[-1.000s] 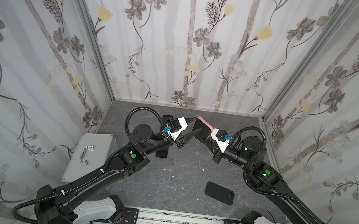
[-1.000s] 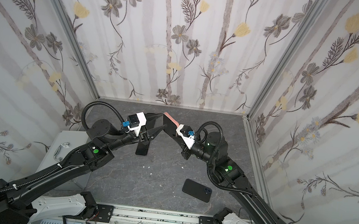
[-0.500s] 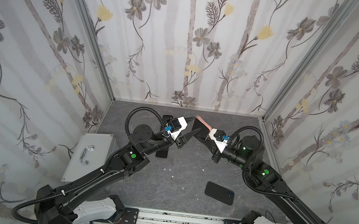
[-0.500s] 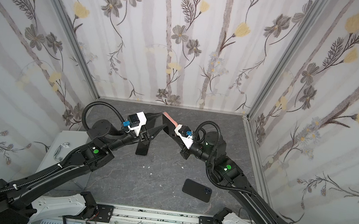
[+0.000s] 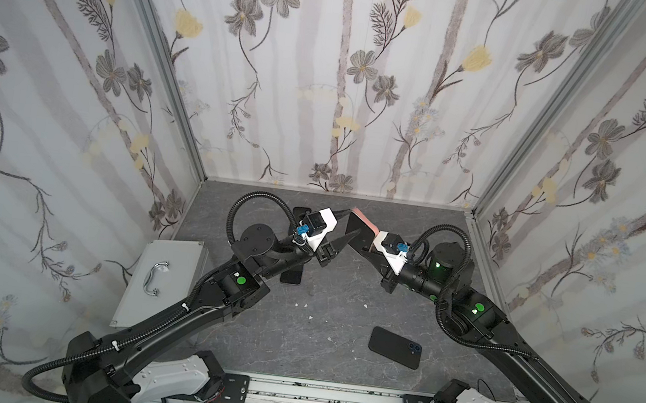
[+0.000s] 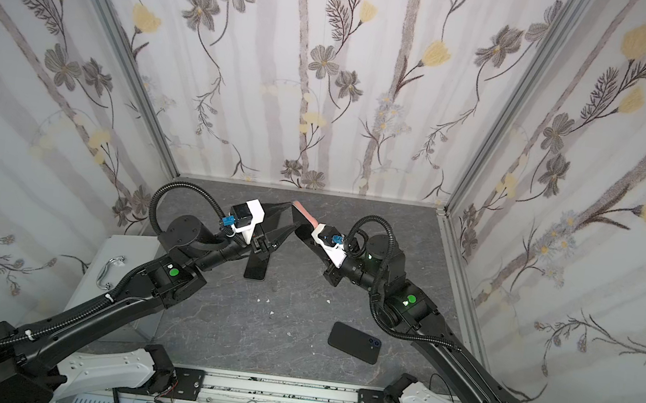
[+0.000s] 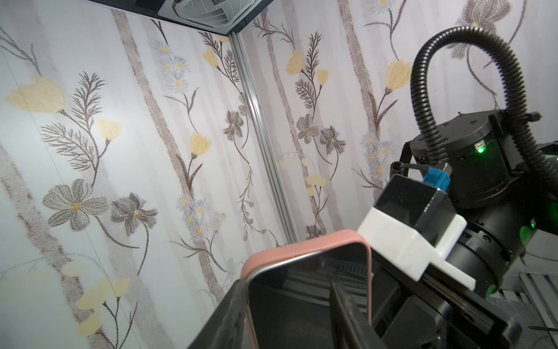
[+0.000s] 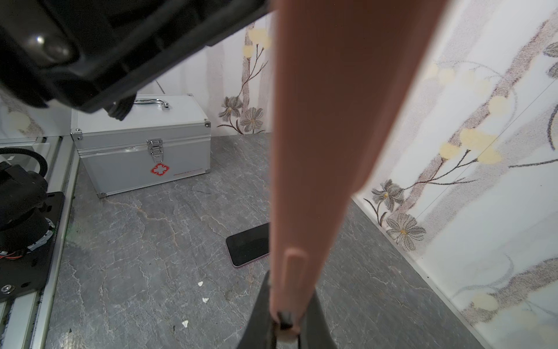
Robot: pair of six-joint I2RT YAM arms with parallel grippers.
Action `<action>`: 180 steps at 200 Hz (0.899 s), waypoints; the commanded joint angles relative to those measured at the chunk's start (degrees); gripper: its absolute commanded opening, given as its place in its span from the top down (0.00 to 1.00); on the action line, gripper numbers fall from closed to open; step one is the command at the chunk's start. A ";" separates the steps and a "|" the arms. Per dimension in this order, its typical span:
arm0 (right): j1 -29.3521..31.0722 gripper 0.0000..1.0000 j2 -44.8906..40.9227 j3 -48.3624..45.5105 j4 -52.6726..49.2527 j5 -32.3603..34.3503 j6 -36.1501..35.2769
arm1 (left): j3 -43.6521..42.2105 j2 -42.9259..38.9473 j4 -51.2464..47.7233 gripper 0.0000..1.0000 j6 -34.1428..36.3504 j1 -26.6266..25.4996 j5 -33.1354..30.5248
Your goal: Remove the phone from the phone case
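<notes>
The phone case (image 5: 365,221) (image 6: 305,212), a pink one, is held aloft above the grey table (image 5: 338,338), between the two arms and near the back wall. The phone (image 5: 356,231) (image 7: 296,296) is seated in it, its dark screen turned toward the left arm.

The right gripper (image 5: 368,245) (image 6: 307,236) is clamped tight on the lower end of the case; in the right wrist view (image 8: 283,324) the two fingers are seen pinched against the pink edge.

The left gripper (image 5: 352,223) (image 6: 292,215) is set at the upper end of the case with its jaws partly spread. In the left wrist view (image 7: 287,282) one finger (image 7: 229,305) is laid against the outer corner of the case (image 7: 302,246) and the other finger (image 7: 341,302) is laid across the screen. Whether pressure is applied cannot be told.

A black phone (image 5: 395,347) (image 6: 354,342) is left face down on the table near the right arm. A second loose phone (image 5: 291,276) (image 6: 255,267) is partly hidden under the left arm. A silver first-aid box (image 5: 163,275) (image 8: 142,142) is placed at the table's left edge.
</notes>
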 commanded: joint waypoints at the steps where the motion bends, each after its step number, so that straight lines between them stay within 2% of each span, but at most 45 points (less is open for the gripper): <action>1: 0.92 1.00 0.58 0.36 -0.88 -8.26 -6.81 | -0.06 0.39 0.12 0.53 -0.05 -0.16 5.55; 103: 0.96 1.00 1.71 2.46 -4.87 -9.72 -9.51 | 0.22 0.74 -1.40 0.48 -1.54 0.68 9.66; 180: 0.97 1.00 1.98 2.73 -5.52 -10.63 -10.09 | 0.16 -0.05 -1.62 0.47 -2.78 1.87 9.85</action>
